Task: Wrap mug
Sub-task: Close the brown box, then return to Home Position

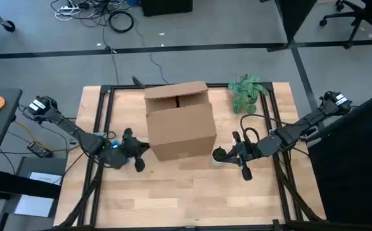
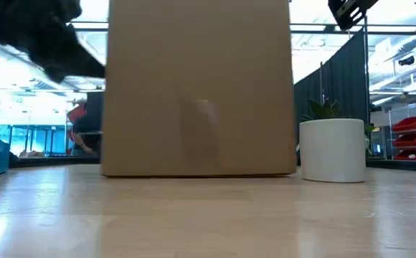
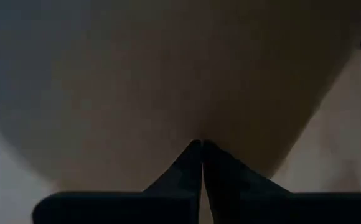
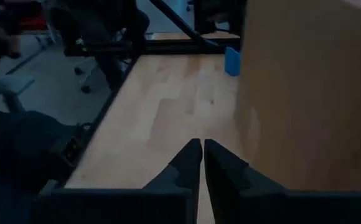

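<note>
Now the box (image 1: 181, 120) stands in the middle of the table (image 1: 173, 199), flaps open on top. The front half of the table is bare wood and gives room to move. The left gripper (image 3: 201, 149) presses close to the box's left wall, fingers together. The right gripper (image 4: 202, 148), also closed and empty, waits at the box's right front corner. A white mug (image 2: 332, 149) with a small plant stands just beside that corner. A green plant (image 1: 247, 92) lies near the back right edge.
</note>
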`<action>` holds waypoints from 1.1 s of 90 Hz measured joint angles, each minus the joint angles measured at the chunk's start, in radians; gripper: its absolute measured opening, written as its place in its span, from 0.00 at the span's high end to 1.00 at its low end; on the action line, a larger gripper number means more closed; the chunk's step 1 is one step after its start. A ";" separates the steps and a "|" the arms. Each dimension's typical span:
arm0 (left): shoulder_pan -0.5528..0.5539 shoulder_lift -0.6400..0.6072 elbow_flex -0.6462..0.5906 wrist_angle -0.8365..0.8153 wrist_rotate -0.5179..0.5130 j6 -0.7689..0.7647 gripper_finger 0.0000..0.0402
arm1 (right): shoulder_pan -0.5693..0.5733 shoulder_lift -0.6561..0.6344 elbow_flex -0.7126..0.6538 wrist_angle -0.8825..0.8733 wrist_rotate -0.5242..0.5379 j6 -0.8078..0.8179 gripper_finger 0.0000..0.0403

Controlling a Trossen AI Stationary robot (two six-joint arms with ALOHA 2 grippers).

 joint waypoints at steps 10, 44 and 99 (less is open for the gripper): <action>0.070 0.000 -0.024 0.144 0.060 0.122 1.00 | -0.038 -0.009 -0.008 0.000 -0.039 -0.058 1.00; 0.214 -0.146 -0.291 0.713 0.428 0.326 1.00 | -0.053 -0.350 -0.348 0.290 -0.007 -0.088 1.00; 0.276 -0.601 -0.411 0.363 0.445 0.331 1.00 | -0.287 -0.487 -0.638 0.528 -0.138 0.067 1.00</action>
